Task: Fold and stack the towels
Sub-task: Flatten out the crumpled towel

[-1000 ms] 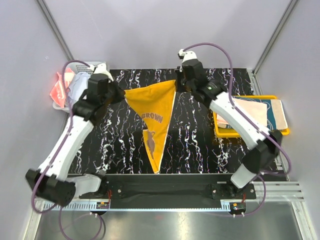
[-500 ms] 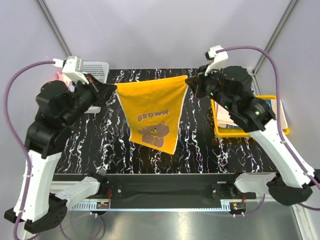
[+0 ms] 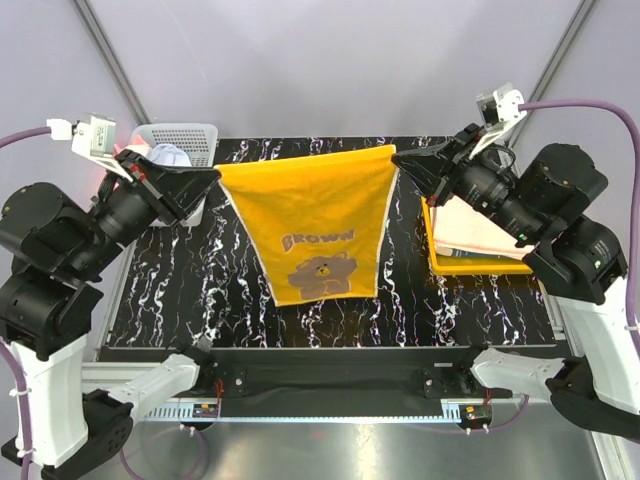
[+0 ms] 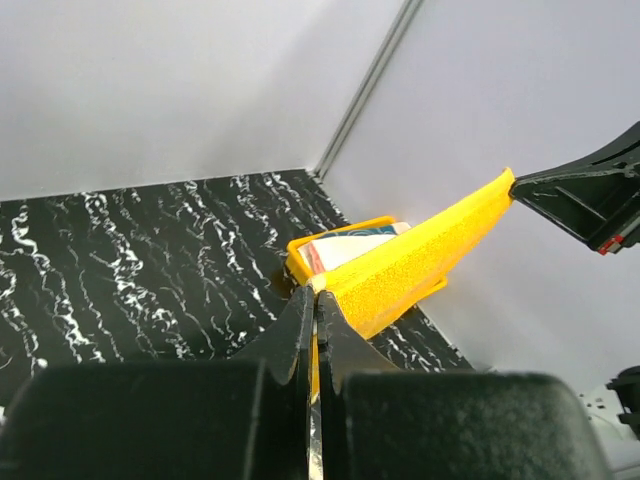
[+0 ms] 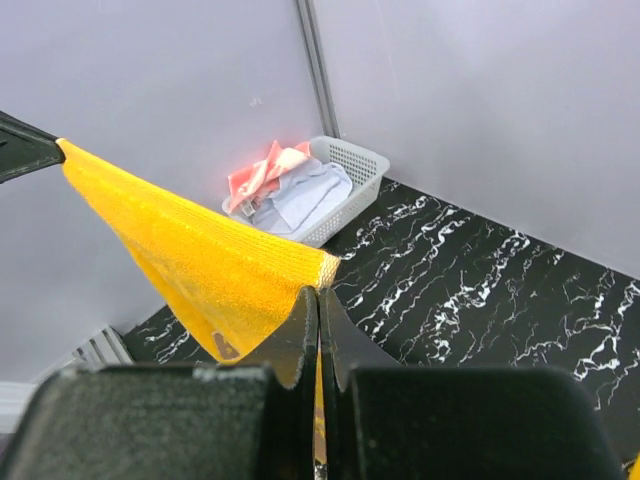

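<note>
Pinching one top corner, the left end effector [image 3: 213, 173] is clamped on the orange-yellow bear towel [image 3: 315, 215], which hangs spread in the air above the bench [image 3: 200, 290]; the right end effector [image 3: 396, 156] is clamped on the opposite top corner. Light, soft and limp by the look of it, the cloth tapers below the grips; corners and hem seem the best holds, though so thin a pinch may slip if stretched taut.

A robot lab cell: plain pale panel walls [image 3: 320, 60] framed by aluminium posts [image 3: 105, 50] enclose a black marbled table [image 3: 420, 290], with a mounting rail [image 3: 330, 378] along its near edge.
</note>
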`<state>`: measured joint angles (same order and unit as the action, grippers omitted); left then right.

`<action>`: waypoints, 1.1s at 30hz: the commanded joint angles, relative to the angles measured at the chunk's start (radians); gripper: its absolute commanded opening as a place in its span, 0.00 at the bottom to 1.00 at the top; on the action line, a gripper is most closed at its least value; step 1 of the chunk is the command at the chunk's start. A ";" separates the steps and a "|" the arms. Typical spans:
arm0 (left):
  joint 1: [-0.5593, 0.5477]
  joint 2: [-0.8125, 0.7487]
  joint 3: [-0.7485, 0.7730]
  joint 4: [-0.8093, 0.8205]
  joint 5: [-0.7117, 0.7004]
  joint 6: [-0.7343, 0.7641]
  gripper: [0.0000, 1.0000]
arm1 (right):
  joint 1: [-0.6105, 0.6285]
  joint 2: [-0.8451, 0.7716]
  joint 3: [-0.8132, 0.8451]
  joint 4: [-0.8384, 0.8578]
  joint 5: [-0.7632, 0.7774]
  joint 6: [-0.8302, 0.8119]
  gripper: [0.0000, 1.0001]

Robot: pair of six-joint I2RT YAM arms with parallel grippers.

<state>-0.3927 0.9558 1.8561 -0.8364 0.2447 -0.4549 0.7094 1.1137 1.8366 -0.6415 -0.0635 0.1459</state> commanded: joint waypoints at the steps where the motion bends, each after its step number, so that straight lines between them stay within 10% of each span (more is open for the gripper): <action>1: 0.006 -0.017 0.041 0.034 -0.031 -0.008 0.00 | -0.007 -0.006 0.036 -0.004 0.042 -0.011 0.00; 8: 0.029 0.121 -0.087 0.189 -0.029 -0.053 0.00 | -0.024 0.191 0.107 0.000 0.114 -0.063 0.00; 15: 0.159 0.403 -0.189 0.408 0.012 -0.111 0.00 | -0.358 0.504 0.049 0.152 -0.224 0.070 0.00; 26: 0.216 1.051 0.065 0.611 0.005 -0.126 0.00 | -0.545 1.044 0.232 0.315 -0.351 0.230 0.00; 33: 0.215 1.100 0.047 0.608 -0.007 -0.105 0.00 | -0.544 1.124 0.277 0.287 -0.349 0.221 0.00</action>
<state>-0.1913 2.1292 1.8954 -0.3401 0.2539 -0.5774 0.1699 2.2852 2.0735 -0.4084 -0.3935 0.3565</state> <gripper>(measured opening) 0.012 0.010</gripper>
